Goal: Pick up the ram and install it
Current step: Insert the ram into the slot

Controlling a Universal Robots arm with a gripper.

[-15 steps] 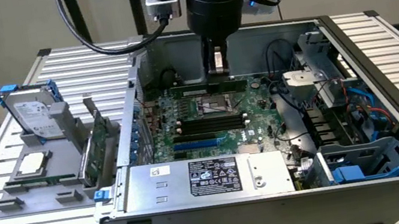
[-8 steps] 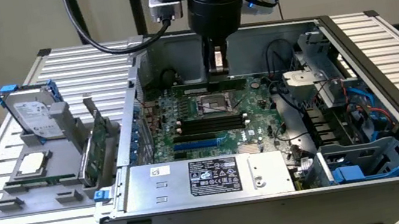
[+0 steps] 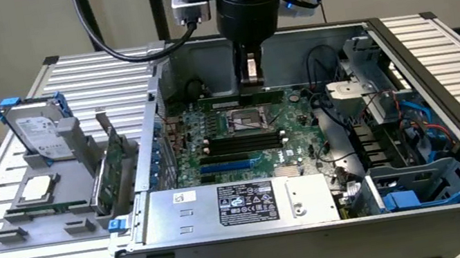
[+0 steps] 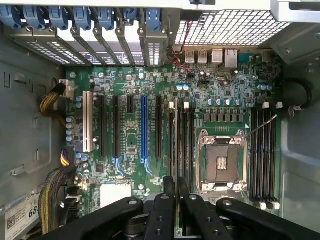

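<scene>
The ram (image 3: 239,99), a long thin green stick, hangs level inside the open computer case, well above the black slots on the near side of the CPU socket (image 3: 250,120) on the motherboard (image 3: 296,128). My gripper (image 3: 250,83) reaches straight down from above and is shut on the stick's middle. In the wrist view the ram (image 4: 176,140) shows edge-on as a thin line between my gripper's (image 4: 176,187) black fingers. It runs in line with the black slots (image 4: 187,142) beside the CPU socket (image 4: 221,162). It does not touch a slot. More black slots (image 3: 238,145) lie on the socket's far side.
On the exterior view's left, a grey stand (image 3: 17,228) holds a silver hard drive with blue rails (image 3: 39,133), a green expansion card (image 3: 115,169) and a small square chip (image 3: 39,189). The power supply (image 3: 234,205), cables (image 3: 354,143) and a blue drive cage (image 3: 419,192) crowd the case.
</scene>
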